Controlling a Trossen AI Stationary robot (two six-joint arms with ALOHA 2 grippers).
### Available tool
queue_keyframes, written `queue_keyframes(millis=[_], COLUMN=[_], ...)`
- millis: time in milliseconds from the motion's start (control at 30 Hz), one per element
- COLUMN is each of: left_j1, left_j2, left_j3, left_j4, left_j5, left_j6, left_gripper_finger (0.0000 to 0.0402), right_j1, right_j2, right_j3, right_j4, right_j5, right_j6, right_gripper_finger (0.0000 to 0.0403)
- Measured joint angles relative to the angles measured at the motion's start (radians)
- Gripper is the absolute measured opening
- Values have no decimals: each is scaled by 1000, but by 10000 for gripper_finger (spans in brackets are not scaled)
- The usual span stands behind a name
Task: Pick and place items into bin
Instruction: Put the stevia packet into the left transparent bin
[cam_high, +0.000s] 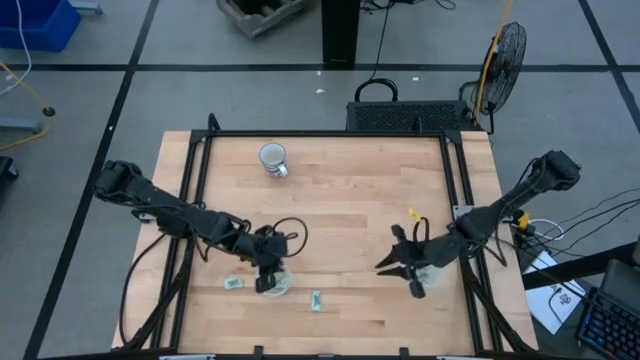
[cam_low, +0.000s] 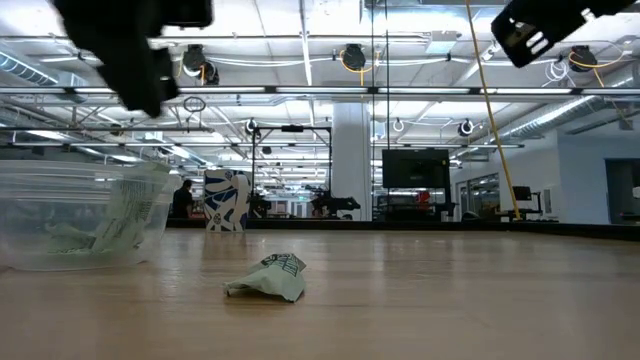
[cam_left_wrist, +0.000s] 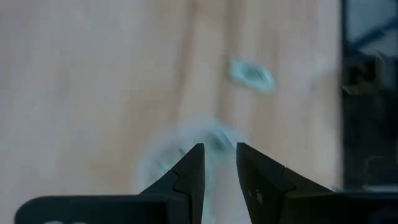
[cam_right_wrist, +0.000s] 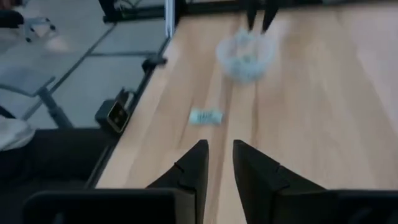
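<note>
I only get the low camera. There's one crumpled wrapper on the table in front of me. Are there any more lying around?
Observer: Yes. A second wrapper lies on the table, on the other side of the clear cup from the wrapper you see.
Operator: Which arm is that black thing over the cup?
Observer: The left one. The left fingers hang right above the cup, slightly apart, with nothing between them.
Operator: Is the other arm holding something?
Observer: No. The right fingers are empty, on the right side of the table, pointing toward the cup.
</note>
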Motion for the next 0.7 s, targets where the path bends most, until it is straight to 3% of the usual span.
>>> queue_keyframes(millis=[200, 400, 567, 700], left_j1=[-105, -231, -301, -327], left_j2=[-4, -4, -4, -4], left_j3=[0, 0, 0, 0], left_j4=[-140, -312, -456, -489], left_j5=[133, 80, -93, -121], left_j6=[-316, -551, -554, -471], left_gripper_finger=[97, 97, 97, 97], right_j1=[-8, -24, -35, -43], right_j2=[45, 46, 45, 45], right_j3=[-93, -157, -169, -170], right_j4=[186, 248, 283, 313], right_j5=[7, 7, 6, 6], right_j6=[-37, -15, -9, -10], right_gripper_finger=[73, 73, 73, 73])
